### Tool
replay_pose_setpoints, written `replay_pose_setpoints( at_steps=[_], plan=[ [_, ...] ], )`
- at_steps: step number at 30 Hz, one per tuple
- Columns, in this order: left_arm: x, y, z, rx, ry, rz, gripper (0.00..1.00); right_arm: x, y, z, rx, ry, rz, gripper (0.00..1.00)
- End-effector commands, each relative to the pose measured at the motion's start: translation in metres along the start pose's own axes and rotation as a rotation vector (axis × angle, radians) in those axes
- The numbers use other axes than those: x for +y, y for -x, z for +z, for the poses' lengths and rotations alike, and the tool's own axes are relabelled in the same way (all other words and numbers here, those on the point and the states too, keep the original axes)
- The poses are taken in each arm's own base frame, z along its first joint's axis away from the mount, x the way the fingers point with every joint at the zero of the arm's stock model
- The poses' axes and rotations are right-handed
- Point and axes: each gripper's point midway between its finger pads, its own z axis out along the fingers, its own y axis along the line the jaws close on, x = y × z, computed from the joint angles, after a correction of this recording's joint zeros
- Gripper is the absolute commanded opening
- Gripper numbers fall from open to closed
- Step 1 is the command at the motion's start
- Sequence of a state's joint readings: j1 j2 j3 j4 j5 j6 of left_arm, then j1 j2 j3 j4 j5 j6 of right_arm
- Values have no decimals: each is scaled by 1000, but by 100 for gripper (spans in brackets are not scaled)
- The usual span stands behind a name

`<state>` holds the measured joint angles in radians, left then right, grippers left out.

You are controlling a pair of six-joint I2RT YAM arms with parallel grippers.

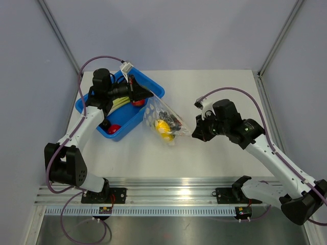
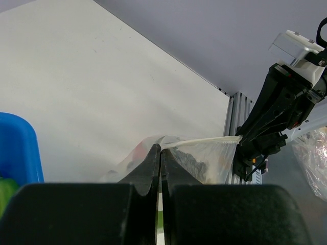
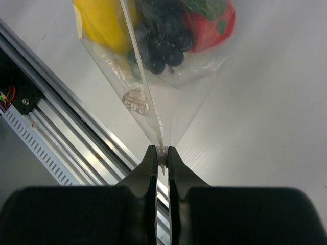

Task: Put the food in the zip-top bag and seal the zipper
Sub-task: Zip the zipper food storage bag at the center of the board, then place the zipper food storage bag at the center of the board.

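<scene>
The zip-top bag (image 1: 164,118) hangs stretched between my two grippers, just right of the blue tub. It holds a yellow pepper (image 3: 102,20), dark purple pieces (image 3: 158,46) and a red tomato (image 3: 212,25). The zipper (image 3: 144,89) runs taut along its top edge and also shows in the left wrist view (image 2: 204,140). My left gripper (image 2: 161,148) is shut on one end of the zipper, above the tub's right edge (image 1: 146,95). My right gripper (image 3: 162,150) is shut on the other end, and it shows in the top view (image 1: 195,130).
The blue tub (image 1: 153,84) sits at the back left and holds a red piece (image 1: 114,129), another red piece (image 1: 137,103) and a green-white leek (image 1: 120,102). A metal rail (image 1: 168,194) runs along the table's near edge. Grey walls enclose the table.
</scene>
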<state>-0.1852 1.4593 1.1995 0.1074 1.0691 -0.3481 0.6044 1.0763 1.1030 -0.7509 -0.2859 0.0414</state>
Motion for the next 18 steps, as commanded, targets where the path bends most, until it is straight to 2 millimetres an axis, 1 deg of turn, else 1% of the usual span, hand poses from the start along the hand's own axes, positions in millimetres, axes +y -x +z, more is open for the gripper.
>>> replay_pose_setpoints(
  at_steps=[1,3,4,5,6,7,8,9,10,11,12,13,14,15,16,17,18],
  plan=[
    [-7,39,-12,-112,41,140,0,-4,-19,-8,43,-43,28,0],
    [-7,39,-11,-117,36,125,0,-5,-17,-8,31,-51,31,0],
    [-9,39,-10,-119,27,122,0,-9,-14,-8,21,-76,29,0],
    [-12,40,-7,-125,14,127,0,-13,-8,-11,1,-105,29,0],
    [-14,41,-3,-124,7,122,0,-27,-2,-13,-21,-190,34,0],
    [-16,41,1,-120,3,115,0,-34,6,-18,-48,-237,48,0],
    [-22,38,10,-110,-17,111,0,-42,12,-21,-64,-287,55,0],
    [-24,36,17,-99,-29,103,0,-50,15,-23,-71,-338,61,0],
    [-27,39,23,-100,-33,106,0,-65,19,-30,-84,-432,71,0],
    [-37,36,34,-89,-60,109,0,-75,27,-35,-98,-488,81,0],
    [-33,33,43,-80,-58,101,0,-91,28,-42,-100,-583,91,0],
    [-37,40,50,-85,-65,115,0,-100,30,-48,-106,-633,107,0],
    [-44,39,61,-77,-84,118,0,-114,34,-56,-122,-691,133,0],
    [-43,42,70,-78,-80,119,0,-126,38,-65,-142,-754,149,0],
    [-34,36,82,-56,-79,92,0,-132,44,-74,-167,-788,161,0],
    [-43,50,92,-70,-109,110,0,-142,49,-86,-202,-833,184,0],
    [-40,55,99,-78,-107,98,0,-151,54,-98,-229,-895,194,0]
  ],
)
